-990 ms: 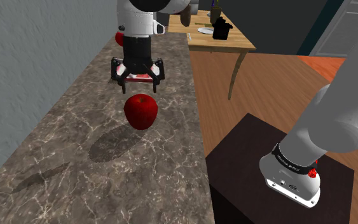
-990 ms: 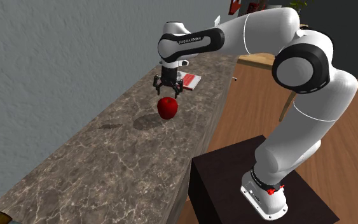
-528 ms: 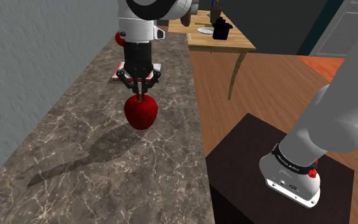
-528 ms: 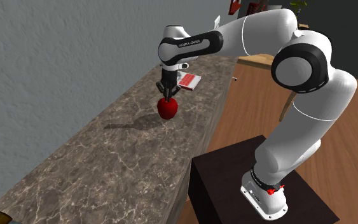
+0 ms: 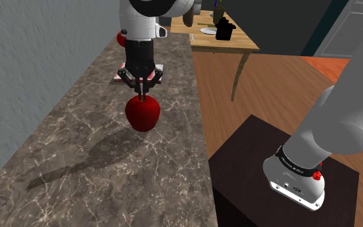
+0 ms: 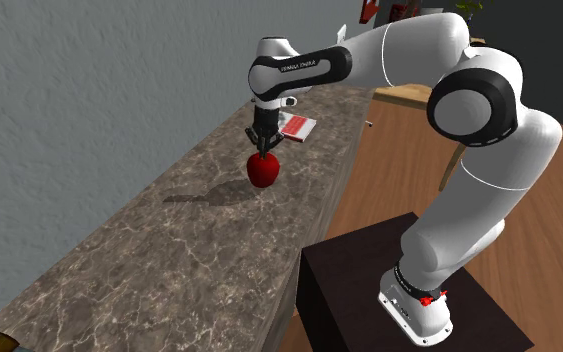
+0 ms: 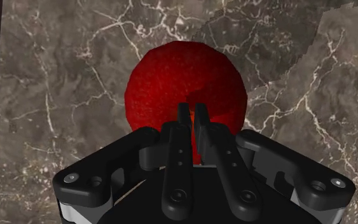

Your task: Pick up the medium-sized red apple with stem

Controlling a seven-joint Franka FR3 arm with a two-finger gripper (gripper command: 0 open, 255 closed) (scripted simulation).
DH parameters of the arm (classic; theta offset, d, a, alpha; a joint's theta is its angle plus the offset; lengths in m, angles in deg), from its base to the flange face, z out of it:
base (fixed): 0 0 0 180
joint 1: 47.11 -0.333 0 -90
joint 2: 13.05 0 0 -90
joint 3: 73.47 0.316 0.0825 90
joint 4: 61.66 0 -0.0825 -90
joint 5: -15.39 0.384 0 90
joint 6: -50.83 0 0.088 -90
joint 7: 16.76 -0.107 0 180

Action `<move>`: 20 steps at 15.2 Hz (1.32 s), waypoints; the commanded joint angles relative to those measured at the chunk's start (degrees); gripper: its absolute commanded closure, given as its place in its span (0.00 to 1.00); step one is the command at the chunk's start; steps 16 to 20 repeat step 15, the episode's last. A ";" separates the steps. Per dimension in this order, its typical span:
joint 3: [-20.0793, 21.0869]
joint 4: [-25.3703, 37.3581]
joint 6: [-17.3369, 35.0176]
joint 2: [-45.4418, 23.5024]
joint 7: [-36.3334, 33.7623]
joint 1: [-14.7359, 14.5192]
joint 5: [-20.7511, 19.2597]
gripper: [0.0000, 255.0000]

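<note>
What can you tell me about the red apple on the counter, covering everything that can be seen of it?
The apple is round and deep red all over, with a faintly mottled skin. It sits upright on the brown, white-veined, stone-look counter, apart from the other things there. The black gripper is directly above it, pointing straight down, with its fingers drawn nearly together on the middle of the apple's top. The stem cannot be made out, as the fingers cover that spot.
</note>
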 commanded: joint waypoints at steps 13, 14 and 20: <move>-0.17 8.72 -10.09 1.61 -1.64 0.28 0.03 1.00; -0.17 8.81 -10.20 1.62 -1.66 0.29 0.03 1.00; -0.17 8.82 -10.20 1.61 -1.66 0.29 0.03 1.00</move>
